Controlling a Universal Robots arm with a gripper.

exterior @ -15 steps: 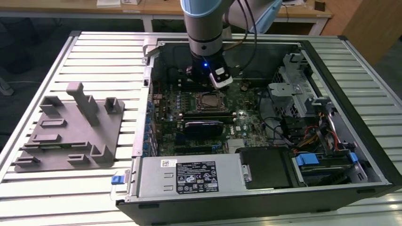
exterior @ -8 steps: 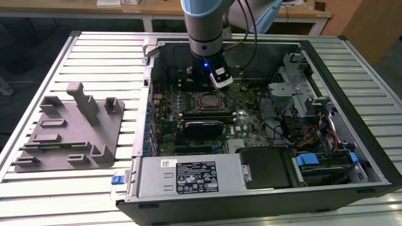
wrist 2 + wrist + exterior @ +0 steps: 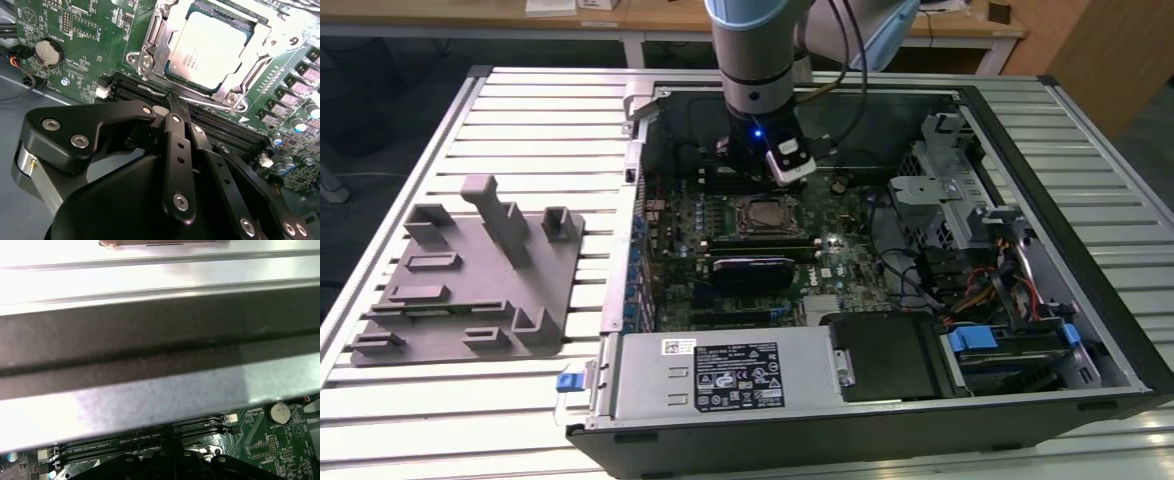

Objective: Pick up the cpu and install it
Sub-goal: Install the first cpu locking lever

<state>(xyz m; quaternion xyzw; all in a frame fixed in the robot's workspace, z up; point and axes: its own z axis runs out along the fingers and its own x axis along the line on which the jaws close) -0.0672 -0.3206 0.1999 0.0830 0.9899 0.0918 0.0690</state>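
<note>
in the second wrist view, the black gripper (image 3: 175, 107) fills the foreground with its fingers (image 3: 176, 150) pressed together to a narrow tip and pinching nothing. the tip hangs just over the dark memory slots (image 3: 220, 125), a little short of the socket. just beyond it the cpu (image 3: 212, 47) lies flat inside the metal socket frame (image 3: 150, 50), its pale top square with the opening and the frame's edges closing around it on all sides. a round coin battery (image 3: 48, 51) sits off to one side on the green motherboard (image 3: 90, 30).

in the first wrist view, the same slots (image 3: 125, 437) run beneath the edge of the case wall (image 3: 150, 355), which crosses close in front of the lens.

in the exterior view, the arm (image 3: 761, 70) reaches down into the open computer case (image 3: 1067, 250), which lies on its side on the slatted metal surface (image 3: 520, 110). the gripper (image 3: 781, 165) stands just behind the socket, where the cpu (image 3: 763, 214) shows as a pale square. the grey fixture block (image 3: 467, 280), well apart at the exterior view's left, carries no chip.

judged from this, the pickup and placement look done: the chip rests in its socket and the fingers are clear of it. whether the retention lever is fully latched cannot be told.
</note>
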